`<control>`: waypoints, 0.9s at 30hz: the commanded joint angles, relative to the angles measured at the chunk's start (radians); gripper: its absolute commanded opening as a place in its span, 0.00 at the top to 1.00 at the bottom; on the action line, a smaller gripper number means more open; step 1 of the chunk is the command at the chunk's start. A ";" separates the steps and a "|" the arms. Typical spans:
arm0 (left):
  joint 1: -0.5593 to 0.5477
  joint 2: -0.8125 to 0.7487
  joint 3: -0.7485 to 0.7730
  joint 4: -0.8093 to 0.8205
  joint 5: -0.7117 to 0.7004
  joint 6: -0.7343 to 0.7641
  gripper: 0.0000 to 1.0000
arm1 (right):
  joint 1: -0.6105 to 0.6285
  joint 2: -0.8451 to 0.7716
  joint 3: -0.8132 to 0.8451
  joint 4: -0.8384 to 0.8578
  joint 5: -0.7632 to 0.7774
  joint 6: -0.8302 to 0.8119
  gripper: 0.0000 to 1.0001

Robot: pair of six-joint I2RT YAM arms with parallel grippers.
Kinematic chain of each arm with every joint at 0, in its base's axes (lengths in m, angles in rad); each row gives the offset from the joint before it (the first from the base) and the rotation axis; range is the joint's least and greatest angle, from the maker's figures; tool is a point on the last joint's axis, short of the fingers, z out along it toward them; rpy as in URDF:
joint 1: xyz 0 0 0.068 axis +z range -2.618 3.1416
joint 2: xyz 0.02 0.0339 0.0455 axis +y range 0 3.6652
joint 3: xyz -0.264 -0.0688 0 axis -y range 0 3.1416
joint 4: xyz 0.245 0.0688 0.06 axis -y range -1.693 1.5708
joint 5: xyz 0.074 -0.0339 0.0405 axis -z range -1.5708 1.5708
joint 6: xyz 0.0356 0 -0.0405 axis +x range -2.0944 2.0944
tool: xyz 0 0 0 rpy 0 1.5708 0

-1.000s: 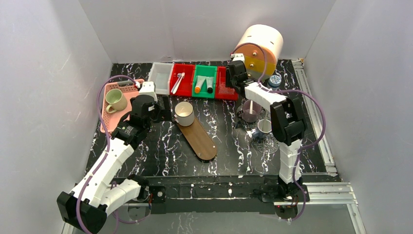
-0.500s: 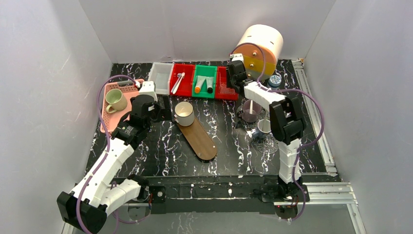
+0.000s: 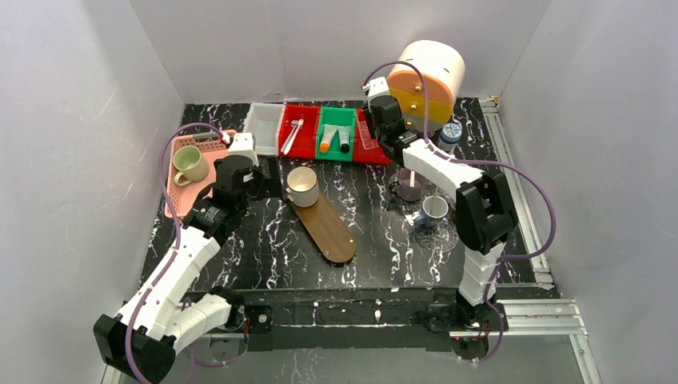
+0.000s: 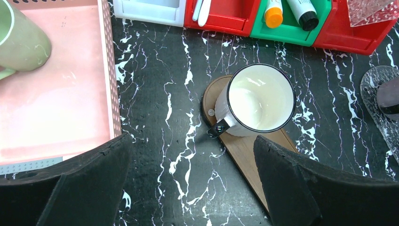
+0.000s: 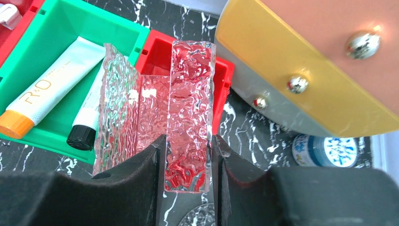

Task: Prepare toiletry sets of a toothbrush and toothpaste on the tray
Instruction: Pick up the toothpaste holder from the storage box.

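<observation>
Right gripper (image 5: 188,146) is up at the far edge of the worktop (image 3: 264,248), fingers (image 5: 141,174) pinched tight on one wall of the clear ribbed tray (image 5: 188,94). The tray sits over the right-hand red bin (image 5: 223,80); whether it rests in the bin or hangs free of it, I can't tell from here. Just beside it is the green bin (image 5: 61,28), with two toothpaste tubes lying side by side in it: the orange-capped tube (image 5: 42,99) and the dark-capped tube (image 5: 87,120), both caps pointing toward the near edge. One bin further left, in the left-hand red bin (image 3: 300,148), lie two toothbrushes (image 3: 290,134), slim and pale, set at a slant.

Over to the left gripper (image 4: 193,141): fingers spread wide, holding nothing, hovering above the white mug (image 4: 258,101). That mug stands on the far end of the brown oval board (image 4: 244,150), mid-worktop. By the left edge is the pink basket (image 4: 56,108) with a green mug (image 4: 21,40) inside.
</observation>
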 commanded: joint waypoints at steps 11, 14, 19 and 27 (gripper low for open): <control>-0.004 -0.014 0.007 -0.010 -0.040 -0.028 0.02 | 0.164 -0.217 -0.228 0.310 0.111 -0.467 0.99; -0.001 -0.007 0.030 -0.025 -0.047 -0.050 0.02 | 0.194 -0.286 -0.310 0.366 0.086 -0.512 0.99; 0.000 -0.002 0.062 -0.029 -0.014 -0.096 0.02 | 0.234 -0.401 -0.441 0.453 0.054 -0.607 0.99; 0.000 0.006 0.116 -0.044 0.053 -0.197 0.02 | 0.319 -0.588 -0.678 0.648 0.010 -0.836 0.99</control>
